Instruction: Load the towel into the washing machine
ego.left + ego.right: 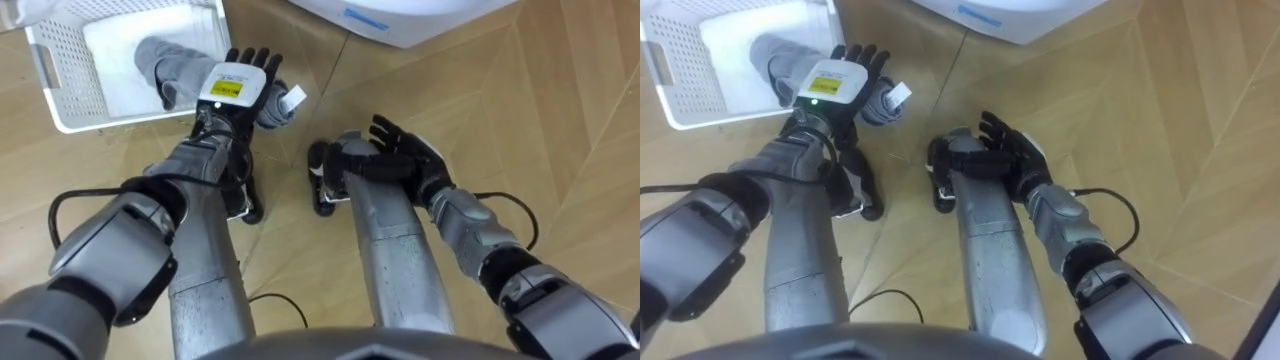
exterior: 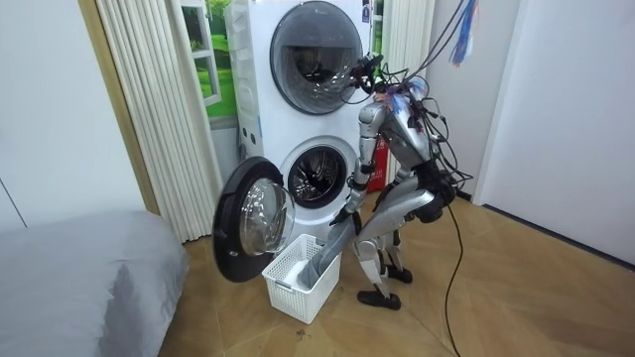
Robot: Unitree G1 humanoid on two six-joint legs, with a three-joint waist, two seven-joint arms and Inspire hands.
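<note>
Wood floor in front of washing machine (image 2: 316, 177), door open. Grey towel (image 1: 165, 65) hangs over rim of white basket (image 1: 60, 85), under left hand (image 1: 240, 85); can't tell if it grips. Right hand (image 1: 405, 150) idle, relaxed open. Pick-up step, likely; next needs a firm hold and a lift to the drum.

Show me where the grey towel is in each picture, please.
Left eye view: towel upper left, hanging over the basket's edge.
Right eye view: towel upper left, over the same basket edge.
Room view: towel bottom centre, at the basket.
Shared landmark: the white basket.
</note>
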